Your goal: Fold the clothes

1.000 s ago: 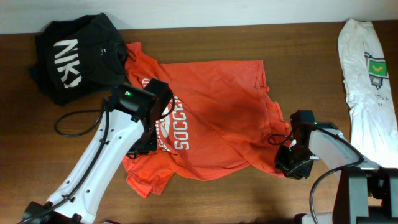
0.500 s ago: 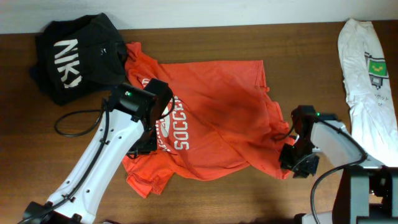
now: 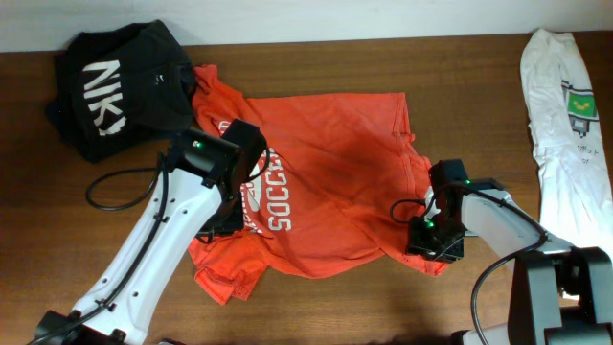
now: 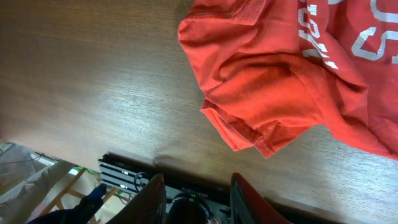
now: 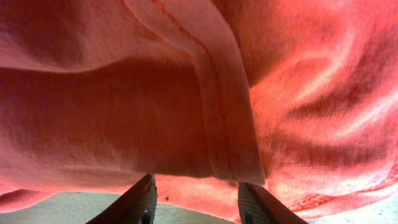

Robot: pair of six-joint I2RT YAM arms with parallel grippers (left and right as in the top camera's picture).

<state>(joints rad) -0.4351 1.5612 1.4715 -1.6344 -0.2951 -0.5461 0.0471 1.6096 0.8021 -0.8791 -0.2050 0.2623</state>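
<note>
1. Overhead view: A large orange-red T-shirt (image 3: 335, 182) lies spread and rumpled in the middle of a brown wooden tabletop (image 3: 460, 77), with white lettering on its left part. The left arm reaches in from the lower left, and its left gripper (image 3: 222, 225) sits over the shirt's left edge, beside the lettering. The right gripper (image 3: 433, 240) is at the shirt's lower right corner, right on the cloth. A black garment (image 3: 120, 86) with white letters lies at the far left corner, touching the shirt's upper left. A folded white garment (image 3: 565, 105) lies well apart at the right edge.

2. Left wrist view: The left gripper (image 4: 198, 199) has its two dark fingers (image 4: 155, 199) parted, with nothing between them. It hangs above bare tabletop (image 4: 93, 93). A bunched sleeve of the T-shirt (image 4: 273, 74) lies just ahead, not touched.

3. Right wrist view: The right gripper (image 5: 196, 199) is parted, its fingers (image 5: 140, 202) partly open. The T-shirt (image 5: 124, 93) fills almost the whole view, very close. A stitched hem runs down toward the gap. Nothing looks pinched, though whether the fingertips touch the cloth cannot be told.
</note>
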